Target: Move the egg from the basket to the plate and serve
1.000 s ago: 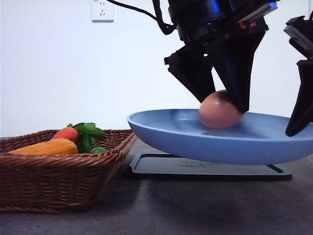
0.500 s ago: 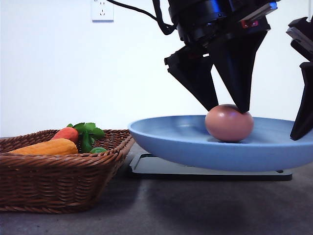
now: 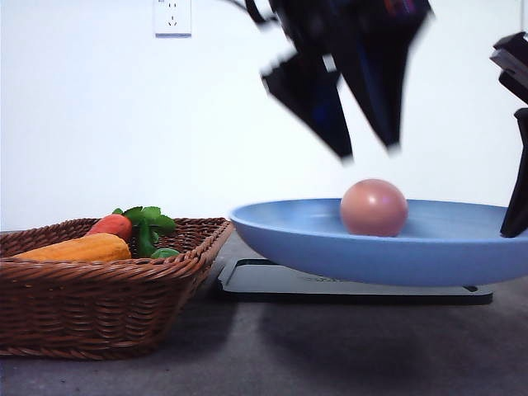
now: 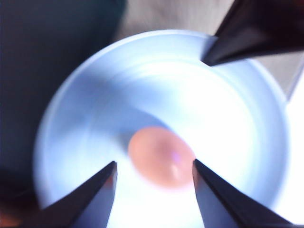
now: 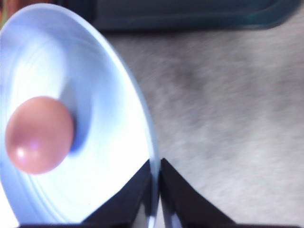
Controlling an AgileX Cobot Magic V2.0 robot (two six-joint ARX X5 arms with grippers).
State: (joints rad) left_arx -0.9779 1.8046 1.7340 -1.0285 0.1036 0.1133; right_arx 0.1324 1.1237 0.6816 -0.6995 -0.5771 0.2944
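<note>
The egg [image 3: 374, 208] is lying free inside the light blue plate [image 3: 330, 247], roughly at its middle, with nothing gripping it. In the front view the left tool [image 3: 367, 151] is hanging above the egg, blurred, its two dark fingers spread apart and clear of the shell. In the left wrist view the same left tool [image 4: 154, 173] is looking straight down, with the egg [image 4: 159, 156] sitting between and beyond the two open fingertips [image 4: 102, 183] on the plate [image 4: 71, 118].

The right tool [image 5: 156, 167] is pinching the rim of the plate [image 5: 118, 85], its two fingers pressed together with the thin blue edge between them; the egg [image 5: 39, 134] is resting on the plate's floor, away from that rim. In the front view the right tool's dark finger [image 3: 518, 181] is meeting the plate at its right edge, and the plate is being held off the desk [image 3: 330, 355], above the flat black tray [image 3: 330, 285] lying beneath it.

To the left, the woven wicker basket [image 3: 99, 313] is sitting on the desk, holding a long yellow-orange vegetable [image 3: 78, 247], a red-orange vegetable [image 3: 111, 225] and green leaves [image 3: 150, 223]. A white wall socket [image 3: 172, 16] is showing on the wall behind.
</note>
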